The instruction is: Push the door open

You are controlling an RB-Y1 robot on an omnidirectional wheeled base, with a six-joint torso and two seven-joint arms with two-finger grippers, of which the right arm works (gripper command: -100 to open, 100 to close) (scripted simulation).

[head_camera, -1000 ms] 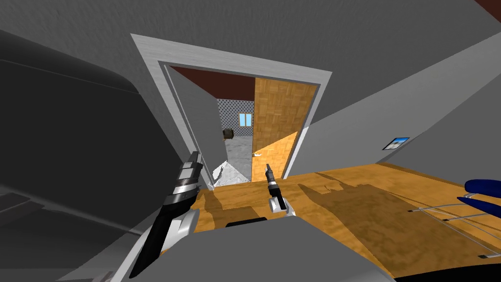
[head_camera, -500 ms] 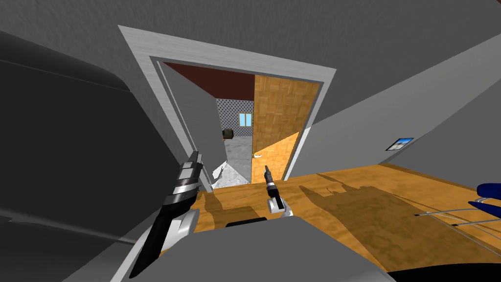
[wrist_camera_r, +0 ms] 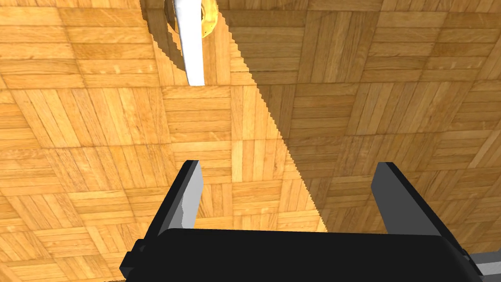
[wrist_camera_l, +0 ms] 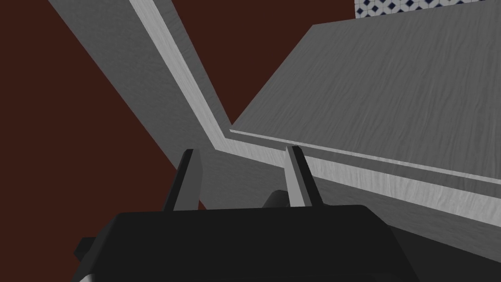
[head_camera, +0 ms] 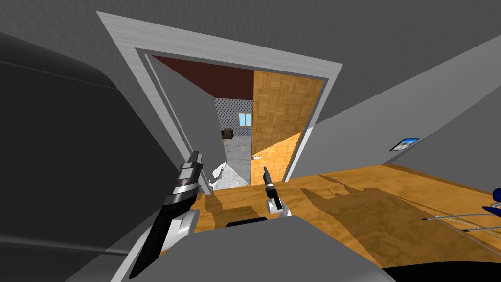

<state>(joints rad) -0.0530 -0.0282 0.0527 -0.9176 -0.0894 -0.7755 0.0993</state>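
A grey wall (head_camera: 391, 58) surrounds a pale grey door frame (head_camera: 147, 54). Within it the wooden parquet door (head_camera: 284, 112) stands partly open on the frame's right side. A gap at its free edge shows a tiled room beyond. The door stands upright, and its white lever handle (wrist_camera_r: 190, 44) sits low near that free edge.

The right pincer (wrist_camera_r: 289, 165) is the nearer one. It points squarely at the door's face, with its fingers spread wide and nothing between them. The handle lies further ahead, off to one finger's side. The left pincer (wrist_camera_l: 241, 150) is over by the frame's left jamb, its fingers apart and empty.

The coming push probably falls to the right arm: straight forward into the panel near the handle edge, where the leverage is best.
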